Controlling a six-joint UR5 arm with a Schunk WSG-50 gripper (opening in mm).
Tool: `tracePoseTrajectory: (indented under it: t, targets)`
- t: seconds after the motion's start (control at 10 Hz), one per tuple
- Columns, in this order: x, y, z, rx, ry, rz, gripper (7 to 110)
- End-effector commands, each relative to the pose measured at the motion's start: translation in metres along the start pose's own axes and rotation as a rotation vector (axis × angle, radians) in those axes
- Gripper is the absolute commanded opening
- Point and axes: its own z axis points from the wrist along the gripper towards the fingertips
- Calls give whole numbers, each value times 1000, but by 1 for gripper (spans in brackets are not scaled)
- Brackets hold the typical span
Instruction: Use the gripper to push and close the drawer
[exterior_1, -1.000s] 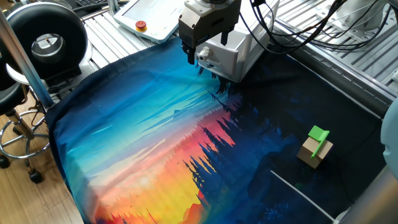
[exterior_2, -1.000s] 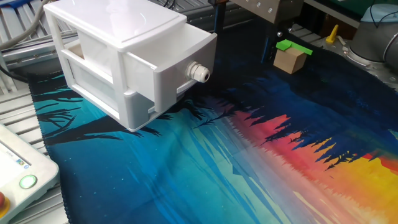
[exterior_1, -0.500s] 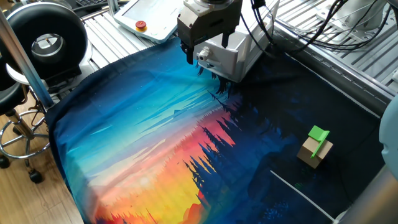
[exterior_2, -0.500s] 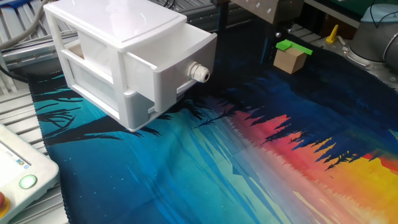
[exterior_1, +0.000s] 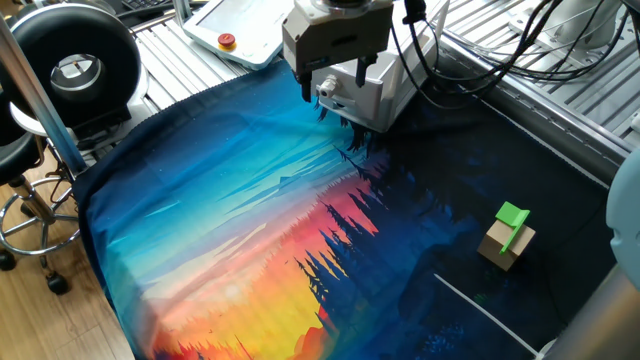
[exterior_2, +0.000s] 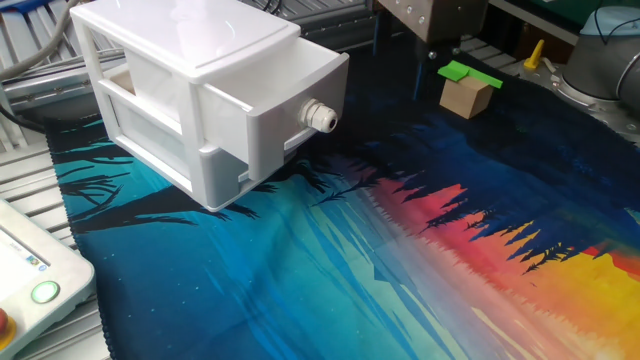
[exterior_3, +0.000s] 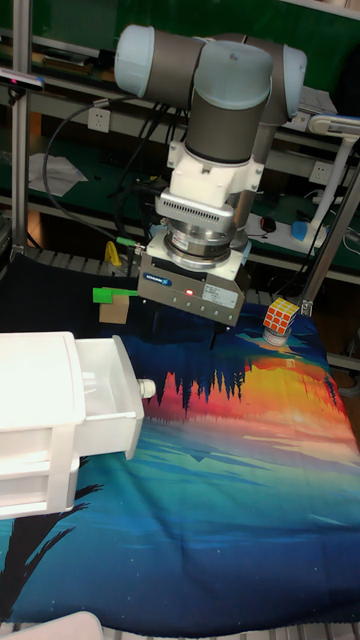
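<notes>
The white cabinet (exterior_2: 180, 60) stands on the picture cloth with its drawer (exterior_2: 275, 115) pulled out, silver knob (exterior_2: 320, 117) facing the cloth. In the tall fixed view the drawer (exterior_3: 100, 395) sticks out to the right, knob (exterior_3: 147, 387) at its front. My gripper (exterior_3: 183, 335) hangs above and just past the knob, dark fingers (exterior_3: 212, 338) apart with nothing between them. In one fixed view the gripper (exterior_1: 332, 85) sits over the drawer's (exterior_1: 365, 100) front end. Only the gripper's (exterior_2: 397, 65) lower part shows in the other fixed view, apart from the drawer.
A tan block with a green piece (exterior_1: 508, 238) stands on the dark part of the cloth, away from the cabinet. A colour cube (exterior_3: 280, 318) sits at the cloth's far edge. A teach pendant (exterior_1: 240, 30) lies to one side of the cabinet. A stool (exterior_1: 30, 200) stands off the table.
The gripper has shifted a little away from the drawer front. The drawer has not moved.
</notes>
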Motion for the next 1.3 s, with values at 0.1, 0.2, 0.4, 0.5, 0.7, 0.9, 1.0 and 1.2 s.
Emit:
tracePoseTrajectory:
  t: [0.1,0.2,0.4,0.5,0.7,0.9,1.0,1.2]
  targets:
    - [-2,5,0,-23,-3,153,7]
    - [-5,5,0,-24,-13,205,7]
    - [-11,8,-1,-41,-30,259,7]
    - [-11,17,-4,-82,-16,322,7]
    - [-6,15,-4,-79,4,380,7]
    - [-5,11,-3,-64,6,377,7]
    - [-6,10,-4,-61,-2,336,7]
    - [-6,10,-4,-62,-1,347,7]
